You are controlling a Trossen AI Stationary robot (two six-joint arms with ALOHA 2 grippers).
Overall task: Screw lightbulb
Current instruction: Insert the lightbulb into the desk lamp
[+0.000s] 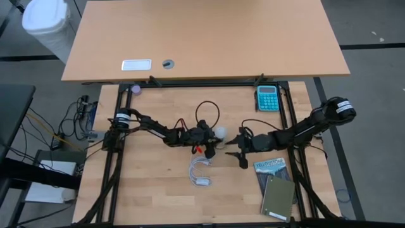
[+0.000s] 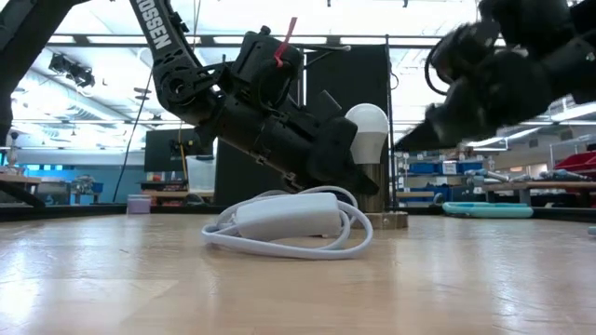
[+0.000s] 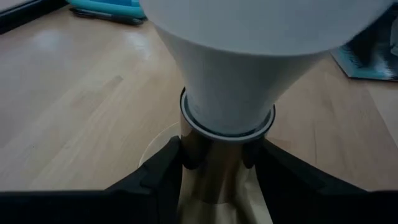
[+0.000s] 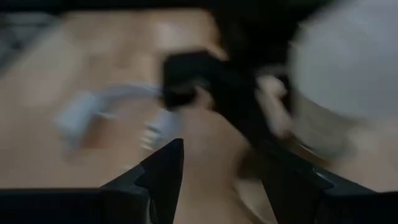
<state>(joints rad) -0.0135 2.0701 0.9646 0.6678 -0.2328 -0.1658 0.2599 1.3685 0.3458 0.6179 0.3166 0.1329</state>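
Lightbulb (image 1: 219, 132) stands upright near the middle of my work table (image 1: 158, 190), globe up, screw base down in a brass socket (image 2: 387, 221) tube on the wood.

Largest first. A second, lighter desk (image 1: 209, 38) lies past the far edge of the table, with a white bin (image 1: 45, 19) at its corner. On my right side of the table: a dark book (image 1: 271, 168) and a green notebook (image 1: 278, 197) just beside it, toward the near edge. A teal calculator (image 1: 267, 97) sits at the far edge.

My left arm reaches in from the left. My left gripper (image 3: 214, 152) is clamped on the brass socket below the bulb; the left wrist view shows both dark fingers (image 3: 165, 168) pressed against the brass tube that the bulb sits in.

My right arm comes in from the right. My right gripper (image 1: 236, 144) hangs just beside the bulb, not touching it that I can see. Its fingers (image 4: 165, 171) stand apart with nothing between them; the right wrist view is smeared, the bulb a white shape off to one side.

White cord (image 2: 289, 228) with its inline switch box (image 2: 284, 216) lies coiled on the wood, nearer the front edge than the bulb.
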